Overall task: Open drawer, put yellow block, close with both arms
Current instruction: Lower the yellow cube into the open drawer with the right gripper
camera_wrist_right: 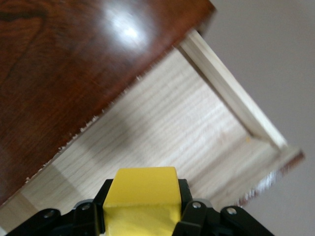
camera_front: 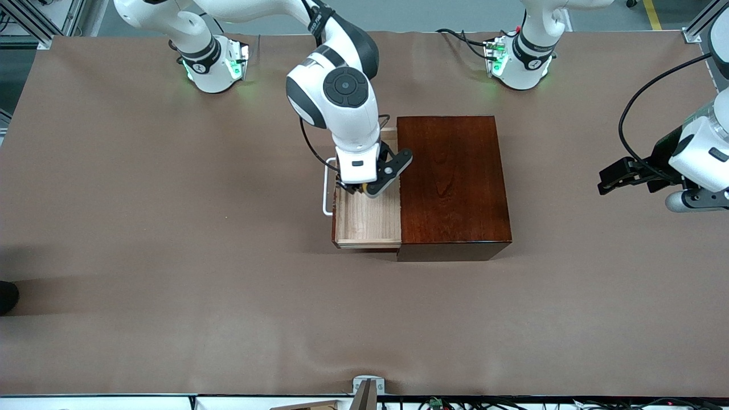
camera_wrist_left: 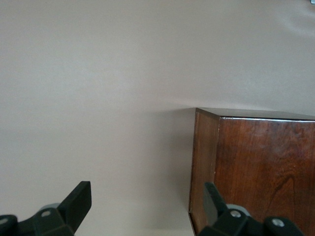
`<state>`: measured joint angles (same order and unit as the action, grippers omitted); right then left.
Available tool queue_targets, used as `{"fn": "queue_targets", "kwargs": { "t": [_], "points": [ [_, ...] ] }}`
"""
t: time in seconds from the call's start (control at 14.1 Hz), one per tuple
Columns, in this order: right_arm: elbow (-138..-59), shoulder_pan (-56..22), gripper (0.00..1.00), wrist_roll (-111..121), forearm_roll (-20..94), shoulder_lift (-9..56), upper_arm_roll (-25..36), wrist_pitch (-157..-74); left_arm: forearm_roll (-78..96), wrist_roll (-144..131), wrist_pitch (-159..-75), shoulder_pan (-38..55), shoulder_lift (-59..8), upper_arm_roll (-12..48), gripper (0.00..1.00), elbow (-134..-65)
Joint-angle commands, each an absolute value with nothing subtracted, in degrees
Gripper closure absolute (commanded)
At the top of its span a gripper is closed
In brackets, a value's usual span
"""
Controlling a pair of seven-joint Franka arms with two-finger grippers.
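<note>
Right wrist view, we see our right tool point(camera_wrist_right: 142, 216) clamped on the yellow block point(camera_wrist_right: 142, 196), hanging over the pulled-out drawer point(camera_front: 367, 219) of the mahogany box point(camera_front: 450, 182); front view, our left tool point(camera_front: 612, 181) spread wide and waiting over the table point(camera_front: 171, 256) at the left arm's end.

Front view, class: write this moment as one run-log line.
drawer: open | right gripper: shut on yellow block, over drawer | left gripper: open, waiting at left arm's end of table

Yellow block point(camera_wrist_right: 142, 194) clamped in right gripper point(camera_wrist_right: 143, 216) over open drawer point(camera_wrist_right: 187, 132) beside mahogany box point(camera_wrist_right: 64, 64)
</note>
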<state>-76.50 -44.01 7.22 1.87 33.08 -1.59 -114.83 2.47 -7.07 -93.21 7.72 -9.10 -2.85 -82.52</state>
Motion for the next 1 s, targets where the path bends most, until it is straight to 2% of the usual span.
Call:
{"fn": "queue_targets", "kwargs": {
  "t": [0.0,0.43,0.92],
  "points": [
    [-76.1,-44.5,1.0,17.6,1.0,35.1,-1.0,-118.0,2.6,-5.7,-93.8,8.2,-7.8,-3.1,0.0,-83.8],
    [-76.4,-44.6,1.0,39.4,0.6,37.6,-0.9,-118.1,0.4,-3.0,-93.7,8.2,-7.8,-2.6,0.0,-83.8],
    [-77.1,-48.5,1.0,39.1,-6.6,39.9,-0.9,-118.2,0.4,-3.5,-93.3,8.2,-7.9,-2.5,0.0,-83.8]
  ]
}}
